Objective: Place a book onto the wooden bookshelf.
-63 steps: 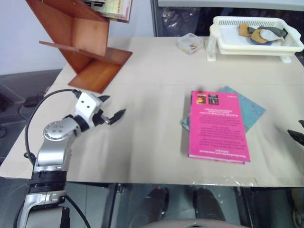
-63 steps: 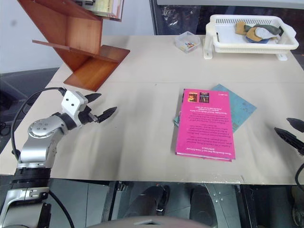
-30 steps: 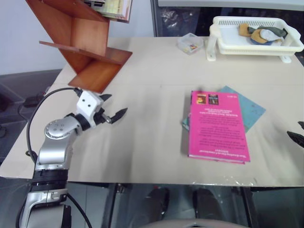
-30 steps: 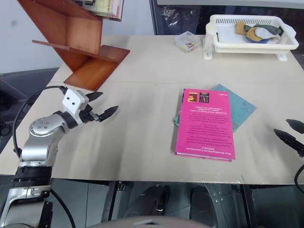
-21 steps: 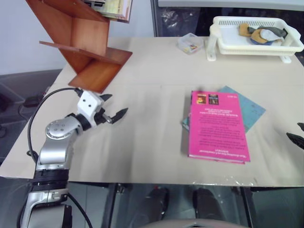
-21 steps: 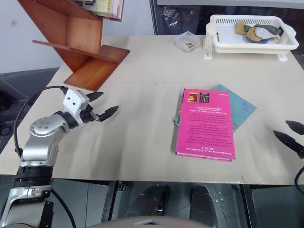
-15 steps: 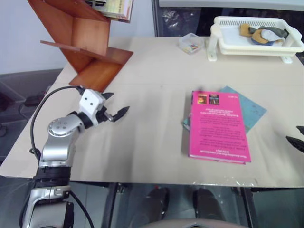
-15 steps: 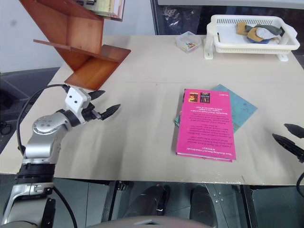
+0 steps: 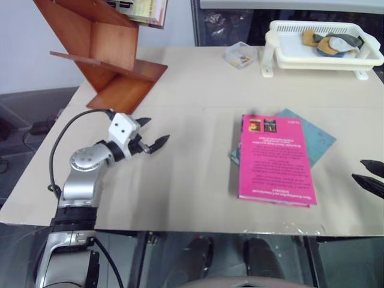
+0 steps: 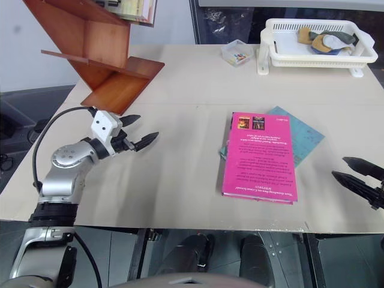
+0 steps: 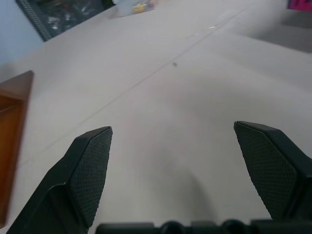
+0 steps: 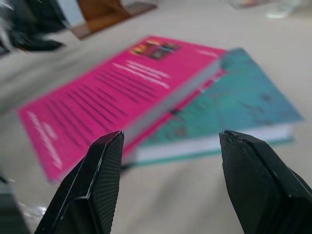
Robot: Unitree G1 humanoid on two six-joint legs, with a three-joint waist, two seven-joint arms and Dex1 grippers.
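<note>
A white slotted plastic basket tray stands at the 1 o'clock corner of the bench. It holds a loose heap of tan, orange and grey pieces, too small to identify. Just beside it, toward 12 o'clock, a small clear plastic box holds small coloured items.

The wooden bookshelf occupies the 10 o'clock corner: smooth reddish-brown flat boards joined at angles in a zigzag. Its top compartment holds a few leaning books.

The book lies flat at about 3 o'clock of bench centre. It is a magenta-pink rectangle with lines of small text and two small dark pictures at its far end. It rests partly on a teal-blue book, which protrudes toward 2 o'clock.

The left hand hovers at 9 o'clock, fingers spread wide, holding nothing. The right hand is at 4 o'clock, near the bench edge, fingers apart and empty, clear of the book.

The right wrist view shows the white page edges of both books, which the head views barely resolve. The left wrist view shows matte bench surface between textured black fingers.
</note>
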